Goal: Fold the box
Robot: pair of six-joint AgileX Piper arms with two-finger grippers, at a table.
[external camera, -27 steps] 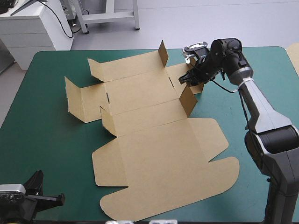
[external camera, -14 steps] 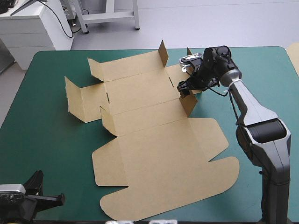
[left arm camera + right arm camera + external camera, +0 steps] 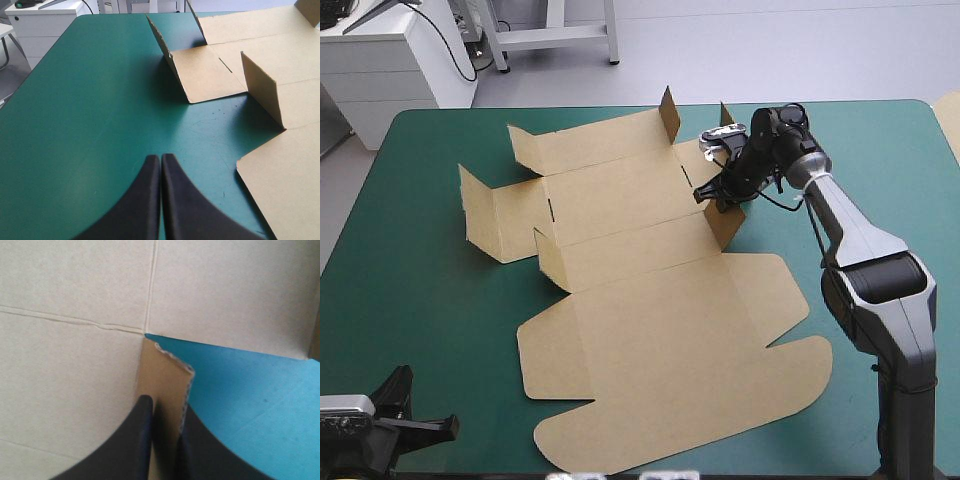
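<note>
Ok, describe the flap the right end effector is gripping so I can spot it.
Start at the brown box spread on the teal-green table. Along its right side, one small flap stands upright. Unlike the other raised flaps, the right end effector pinches its top edge.

The whole worktop (image 3: 420,300) is taken in from high behind. The box (image 3: 650,330) is shared, eyed low from the near left corner and point-blank at the right tool (image 3: 164,415).

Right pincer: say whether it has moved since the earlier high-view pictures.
Yes. The right pincer has moved almost straight down, onto an upright flap of the box.
</note>
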